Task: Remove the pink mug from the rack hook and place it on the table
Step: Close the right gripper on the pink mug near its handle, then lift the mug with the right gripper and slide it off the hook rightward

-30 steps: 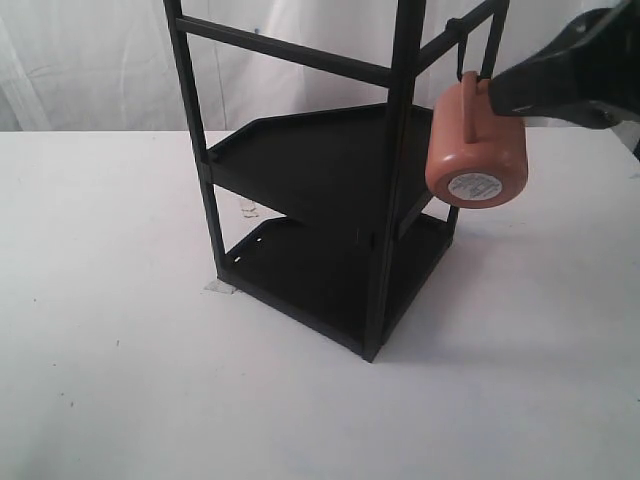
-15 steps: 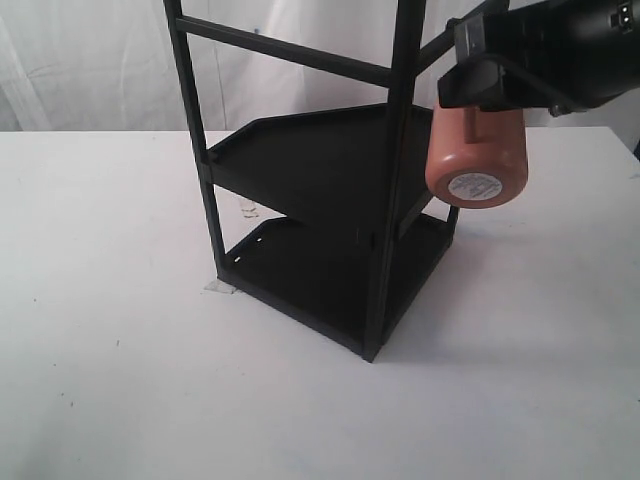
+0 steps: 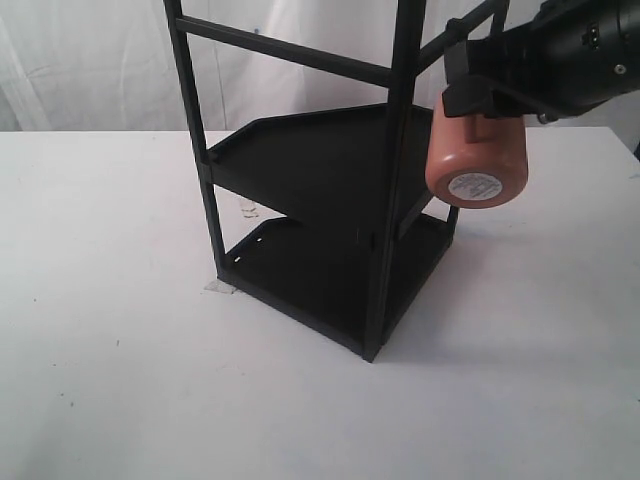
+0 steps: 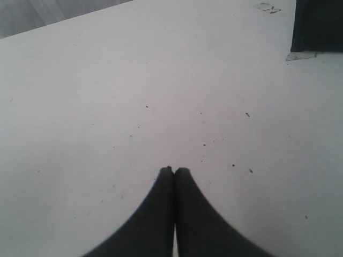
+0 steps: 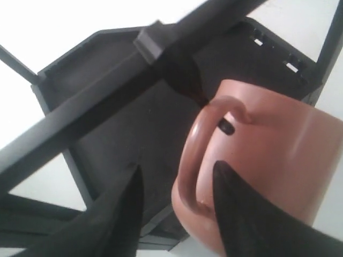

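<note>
The pink mug [image 3: 477, 160] hangs sideways from the rack hook [image 5: 187, 80] at the rack's right side, its white-stickered bottom facing the exterior camera. The hook's tip passes through the mug's loop handle [image 5: 192, 155]. My right gripper [image 3: 478, 103] sits on top of the mug, open. In the right wrist view its fingers [image 5: 128, 198] straddle the handle, one outside it and one against the mug body [image 5: 278, 160]. My left gripper [image 4: 174, 170] is shut on nothing, low over the table [image 4: 107, 107], and is out of the exterior view.
The tall black two-shelf rack [image 3: 330, 180] stands mid-table on the white table [image 3: 120, 380]. Its upright post and top rail run close beside the mug. A rack foot with a bit of tape [image 4: 303, 54] shows in the left wrist view.
My right gripper has come in from the right and settled over the mug's handle. The mug still hangs in the same place.
</note>
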You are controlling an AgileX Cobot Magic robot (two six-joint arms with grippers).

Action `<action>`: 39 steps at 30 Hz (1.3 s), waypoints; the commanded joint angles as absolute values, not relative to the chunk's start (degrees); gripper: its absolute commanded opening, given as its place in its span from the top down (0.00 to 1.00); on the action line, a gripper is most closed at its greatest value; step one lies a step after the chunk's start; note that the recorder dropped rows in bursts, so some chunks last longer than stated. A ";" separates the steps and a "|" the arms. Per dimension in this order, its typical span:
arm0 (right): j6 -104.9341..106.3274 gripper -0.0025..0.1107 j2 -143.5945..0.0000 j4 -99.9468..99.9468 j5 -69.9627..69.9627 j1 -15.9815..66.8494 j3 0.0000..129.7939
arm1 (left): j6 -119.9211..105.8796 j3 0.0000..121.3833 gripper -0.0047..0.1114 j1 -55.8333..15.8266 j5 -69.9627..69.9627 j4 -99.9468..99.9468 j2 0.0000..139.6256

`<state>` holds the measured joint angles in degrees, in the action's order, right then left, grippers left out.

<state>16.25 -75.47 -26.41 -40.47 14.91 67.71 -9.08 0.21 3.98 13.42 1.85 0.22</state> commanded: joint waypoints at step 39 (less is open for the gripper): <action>16.32 0.98 -76.00 -27.42 -38.44 14.79 67.90 | -8.99 0.00 0.96 3.66 13.36 2.25 0.00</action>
<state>16.02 -77.17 -27.03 -39.10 14.91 67.71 -9.08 0.21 3.98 13.42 1.85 0.22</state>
